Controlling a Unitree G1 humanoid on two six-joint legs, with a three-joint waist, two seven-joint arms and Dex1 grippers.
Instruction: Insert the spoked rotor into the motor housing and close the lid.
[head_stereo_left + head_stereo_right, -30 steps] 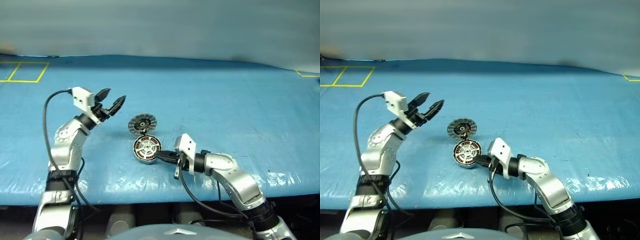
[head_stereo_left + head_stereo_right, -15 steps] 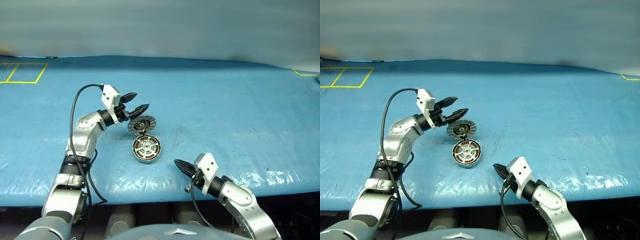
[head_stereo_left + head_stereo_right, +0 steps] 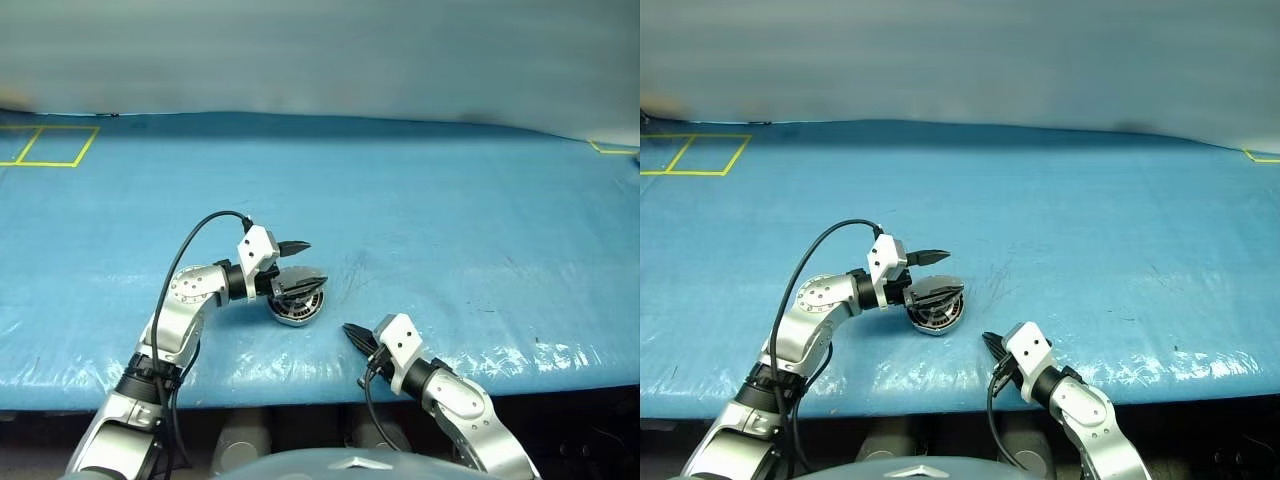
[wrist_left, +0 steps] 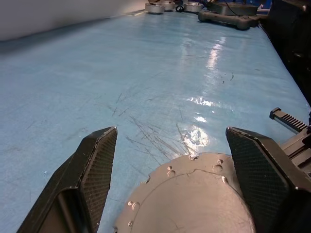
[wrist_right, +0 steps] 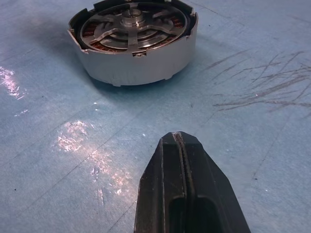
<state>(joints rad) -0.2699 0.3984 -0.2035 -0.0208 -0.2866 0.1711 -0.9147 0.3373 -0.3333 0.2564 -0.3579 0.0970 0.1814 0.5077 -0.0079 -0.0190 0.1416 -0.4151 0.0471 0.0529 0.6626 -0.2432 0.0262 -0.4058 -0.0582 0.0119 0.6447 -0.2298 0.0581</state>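
Lid half over, left arm's the one on it

Left gripper (image 3: 296, 263) has its fingers spread wide with the lid (image 4: 187, 199) tilted between them, plain grey face up, directly above the motor housing (image 5: 133, 41). The spoked rotor (image 5: 131, 26) already sits inside. Right gripper (image 5: 187, 187), fingers pressed together and empty, sits near the housing but apart, so the left is nearer for the push down.

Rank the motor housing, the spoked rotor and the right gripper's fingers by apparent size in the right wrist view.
1. Motor housing, widest.
2. Right gripper fingers, shut; nearness to the camera enlarges them, so this place is unsure.
3. Spoked rotor, sitting inside the housing's rim.
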